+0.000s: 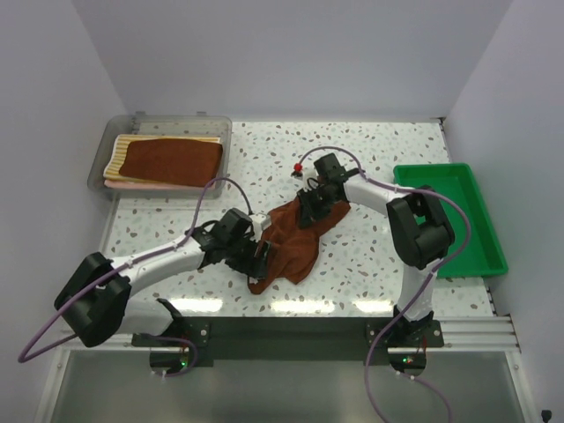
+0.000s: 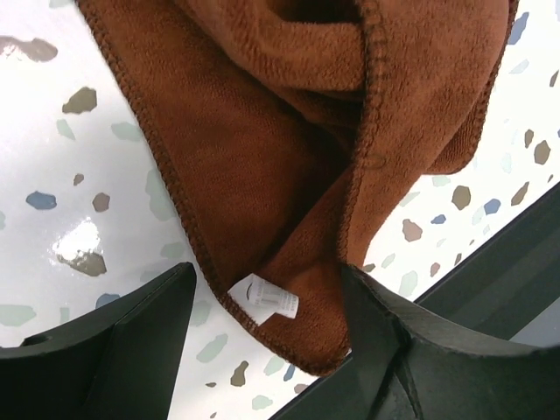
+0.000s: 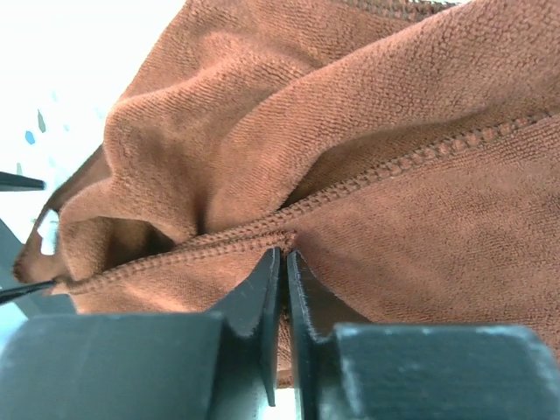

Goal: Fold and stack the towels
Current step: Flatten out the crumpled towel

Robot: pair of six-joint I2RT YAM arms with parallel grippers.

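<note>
Brown towel (image 1: 291, 242) lies crumpled mid-table (image 1: 379, 150), between your arms. Your right gripper (image 3: 284, 258) is pinched on its hem. Your left gripper (image 2: 267, 269) stands wide, straddling the corner with the tag (image 2: 265, 299), gripping nothing. Likely step: securing corners to spread it. Next, close left there, then draw the towel flat.

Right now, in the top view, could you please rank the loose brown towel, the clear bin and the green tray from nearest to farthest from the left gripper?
From the left gripper:
1. loose brown towel, between its jaws, mid-table.
2. clear bin, far left corner.
3. green tray, along the right edge.
</note>
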